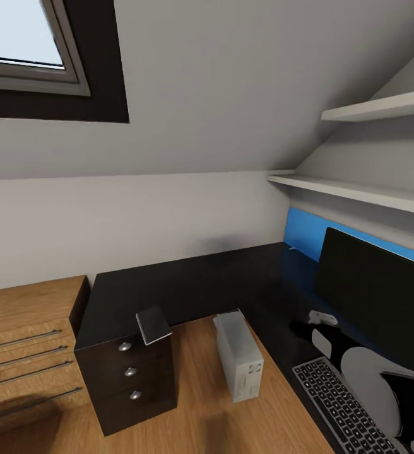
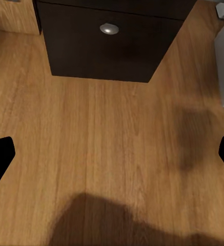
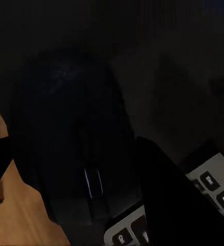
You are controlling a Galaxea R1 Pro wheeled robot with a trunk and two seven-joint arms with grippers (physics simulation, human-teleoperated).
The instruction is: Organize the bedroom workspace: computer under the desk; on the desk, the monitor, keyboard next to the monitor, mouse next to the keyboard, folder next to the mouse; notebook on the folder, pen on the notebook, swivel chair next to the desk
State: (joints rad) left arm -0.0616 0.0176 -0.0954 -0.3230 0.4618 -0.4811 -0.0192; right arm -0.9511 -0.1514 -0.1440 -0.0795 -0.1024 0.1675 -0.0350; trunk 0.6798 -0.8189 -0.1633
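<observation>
Black desk (image 1: 188, 284) carries the dark, rounded mouse (image 3: 73, 143) between the right claw's (image 3: 73, 179) fingers; left claw (image 2: 112, 154) wide

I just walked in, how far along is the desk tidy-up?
Done: monitor and keyboard are on the desk, computer on the floor beside it. In hand: the right gripper is around the mouse by the keyboard. The notebook isn't stacked yet.

On the black desk (image 1: 188, 284), monitor (image 1: 377, 296) at three o'clock, keyboard (image 1: 343, 403) at four, grey computer (image 1: 238, 362) standing below.
</observation>
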